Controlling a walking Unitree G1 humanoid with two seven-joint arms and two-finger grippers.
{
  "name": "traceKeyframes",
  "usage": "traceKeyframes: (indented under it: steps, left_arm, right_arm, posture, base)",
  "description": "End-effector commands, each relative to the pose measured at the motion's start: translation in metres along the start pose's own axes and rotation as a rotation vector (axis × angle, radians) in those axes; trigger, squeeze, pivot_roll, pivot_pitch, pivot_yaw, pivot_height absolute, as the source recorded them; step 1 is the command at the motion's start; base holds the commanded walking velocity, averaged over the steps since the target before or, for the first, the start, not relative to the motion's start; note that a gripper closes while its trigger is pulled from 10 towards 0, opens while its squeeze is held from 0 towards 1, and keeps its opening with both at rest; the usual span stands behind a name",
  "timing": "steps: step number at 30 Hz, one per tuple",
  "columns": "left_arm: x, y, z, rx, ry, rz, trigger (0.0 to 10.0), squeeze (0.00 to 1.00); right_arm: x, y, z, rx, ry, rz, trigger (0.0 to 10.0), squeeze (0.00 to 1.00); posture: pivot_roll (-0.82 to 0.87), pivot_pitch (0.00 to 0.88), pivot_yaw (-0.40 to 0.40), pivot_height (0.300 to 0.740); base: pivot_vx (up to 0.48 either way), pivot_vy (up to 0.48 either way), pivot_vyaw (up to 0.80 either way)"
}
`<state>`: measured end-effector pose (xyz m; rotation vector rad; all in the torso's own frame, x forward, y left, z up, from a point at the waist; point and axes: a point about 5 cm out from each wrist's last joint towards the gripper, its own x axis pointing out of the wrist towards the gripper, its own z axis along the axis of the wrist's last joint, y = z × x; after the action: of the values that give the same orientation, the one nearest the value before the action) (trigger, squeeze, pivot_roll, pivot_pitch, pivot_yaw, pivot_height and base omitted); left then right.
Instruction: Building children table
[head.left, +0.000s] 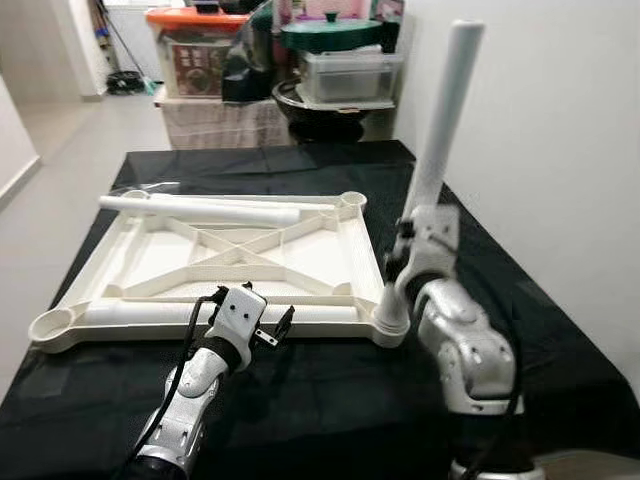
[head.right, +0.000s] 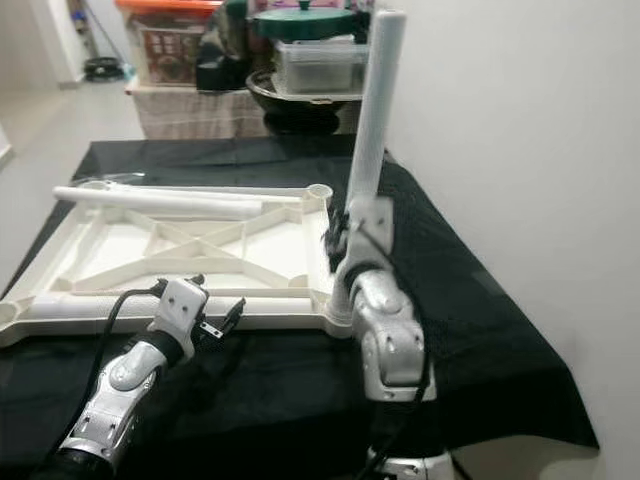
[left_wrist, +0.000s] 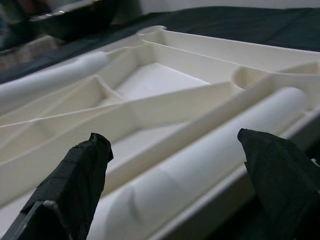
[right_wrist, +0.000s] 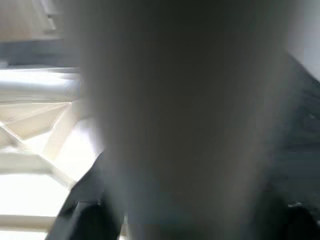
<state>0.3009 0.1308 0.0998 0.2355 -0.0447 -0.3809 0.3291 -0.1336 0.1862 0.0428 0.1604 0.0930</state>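
Your right gripper (head.left: 405, 262) clamps a white leg (head.left: 441, 125) upright in the table frame's (head.left: 215, 258) near corner socket.
Left gripper (head.left: 275, 330) fingers gape empty beside the frame's near edge.

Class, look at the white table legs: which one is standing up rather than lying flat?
The leg in the right gripper, rising from the tabletop's near right corner socket. The others lie flat on the tabletop.
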Motion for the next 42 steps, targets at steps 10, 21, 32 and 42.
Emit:
traceKeyframes:
  steps: [10, 21, 32, 42]
  left_arm:
    - [-0.002, -0.001, -0.005, -0.002, 0.023, -0.002, 10.0, 0.0]
    - [-0.005, 0.0, -0.006, 0.002, 0.023, 0.005, 10.0, 0.0]
    - [-0.005, 0.003, -0.004, 0.01, 0.023, 0.004, 10.0, 0.0]
    - [-0.003, 0.003, -0.004, 0.013, 0.021, -0.005, 10.0, 0.0]
  right_arm:
    - [-0.025, -0.013, 0.026, -0.241, -0.084, 0.778, 10.0, 0.0]
    - [0.006, -0.02, 0.015, -0.193, -0.005, 0.632, 0.0, 0.0]
    - [-0.008, -0.019, -0.037, 0.169, 0.163, -0.187, 0.0, 0.0]
    - [-0.003, -0.012, 0.019, 0.182, -0.16, 0.132, 10.0, 0.98]
  posture:
    - [-0.02, 0.0, -0.061, 0.74]
    - [0.0, 0.0, -0.069, 0.74]
    - [0.0, 0.0, -0.061, 0.74]
    - [-0.01, 0.0, -0.05, 0.74]
  base:
    - [0.0, 0.0, 0.0]
    - [0.0, 0.0, 0.0]
    - [0.0, 0.0, 0.0]
    - [0.0, 0.0, 0.0]
